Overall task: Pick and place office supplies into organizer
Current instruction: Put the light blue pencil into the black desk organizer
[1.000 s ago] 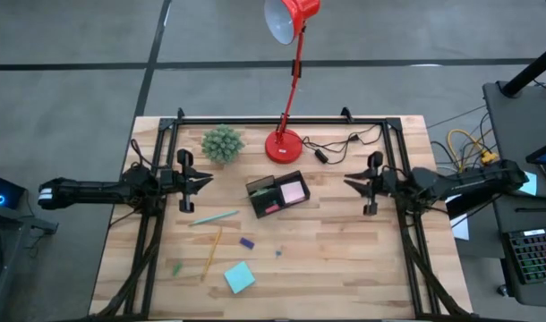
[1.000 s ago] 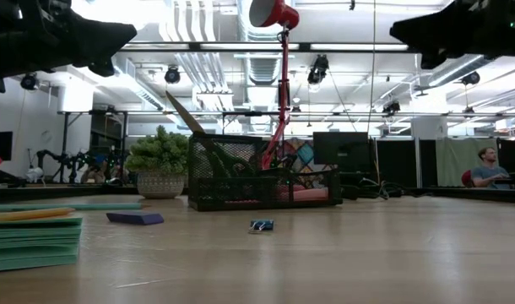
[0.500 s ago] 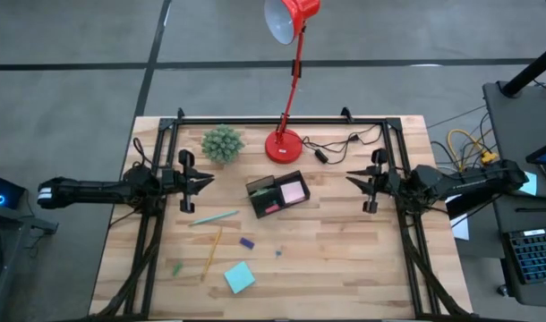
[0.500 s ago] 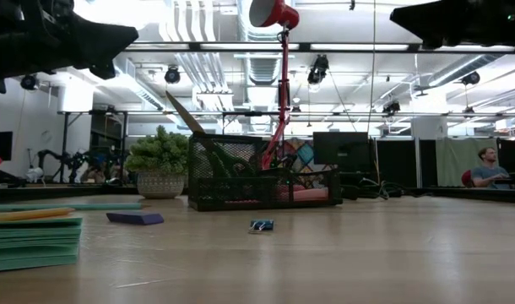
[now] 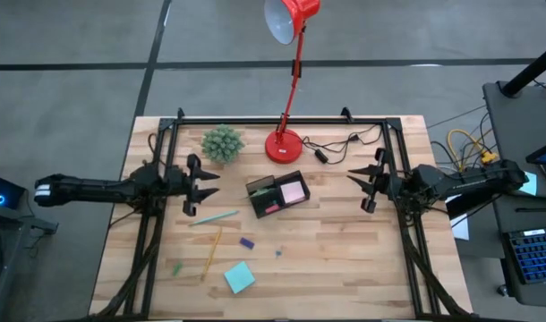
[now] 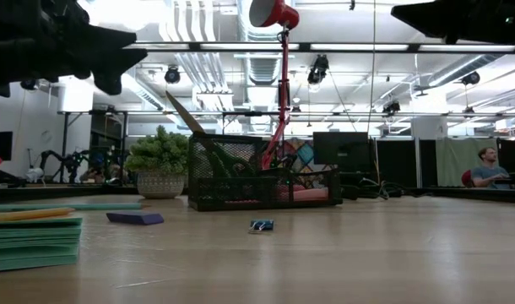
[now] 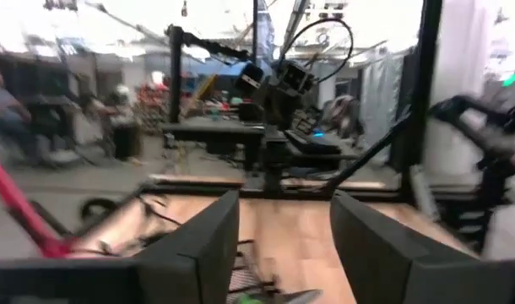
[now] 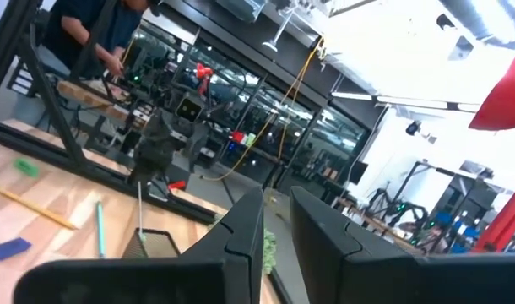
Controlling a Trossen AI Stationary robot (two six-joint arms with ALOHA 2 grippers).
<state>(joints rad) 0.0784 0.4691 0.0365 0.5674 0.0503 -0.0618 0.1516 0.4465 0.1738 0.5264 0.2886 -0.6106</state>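
Note:
The black organizer (image 5: 259, 187) (image 6: 266, 181) stands mid-table with a pink sticky pad (image 5: 294, 190) in it. Nearer on the wood lie a pale green pen (image 5: 212, 217), a yellow pencil (image 5: 211, 253), a purple eraser (image 5: 247, 242) (image 6: 135, 218), a blue sticky pad (image 5: 239, 277) (image 6: 29, 243) and a small green piece (image 5: 176, 267). My left gripper (image 5: 215, 182) (image 7: 284, 203) hovers open at the left, above the table, pointing level toward the organizer. At the right my right gripper (image 5: 352, 181) (image 8: 276, 203) hovers too, with only a narrow gap between its fingers. Neither has anything between its fingers.
A red desk lamp (image 5: 285, 143) and a small green plant (image 5: 222, 143) stand behind the organizer, with a black cable (image 5: 340, 143) at the back right. A tiny blue piece (image 5: 277, 253) (image 6: 261, 225) lies mid-table. Black frame bars (image 5: 282, 119) run along the far, left and right edges.
My left gripper has opened its fingers and rolled a little about its own axis, staying at the left of the table. My right gripper has rolled about its axis as well, its gap unchanged. Nothing on the table has moved.

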